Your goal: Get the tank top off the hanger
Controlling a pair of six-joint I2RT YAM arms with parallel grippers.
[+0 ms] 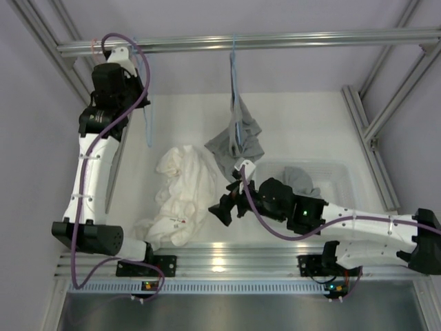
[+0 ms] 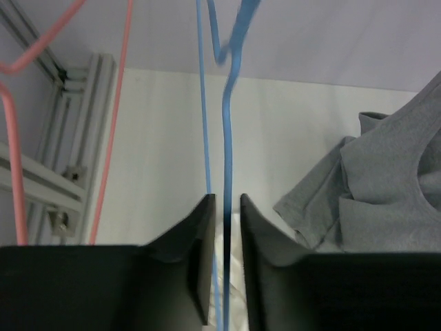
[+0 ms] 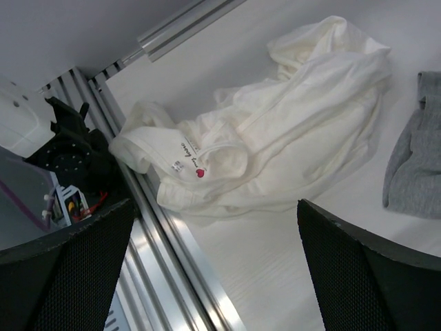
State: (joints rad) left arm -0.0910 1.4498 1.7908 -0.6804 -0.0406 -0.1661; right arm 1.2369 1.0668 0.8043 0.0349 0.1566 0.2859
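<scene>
Jaws of the left gripper (image 2: 227, 201) are slightly open around the wire of a blue hanger (image 2: 227, 138) hung from the rail (image 1: 262, 41). Those of the right gripper (image 1: 224, 207) stand wide apart over the white tank top (image 1: 182, 193), which lies heaped on the table (image 1: 303, 124) below the rail.

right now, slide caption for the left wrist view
Left gripper slightly open around a blue hanger; grey garment at right, pink hanger left.
</scene>
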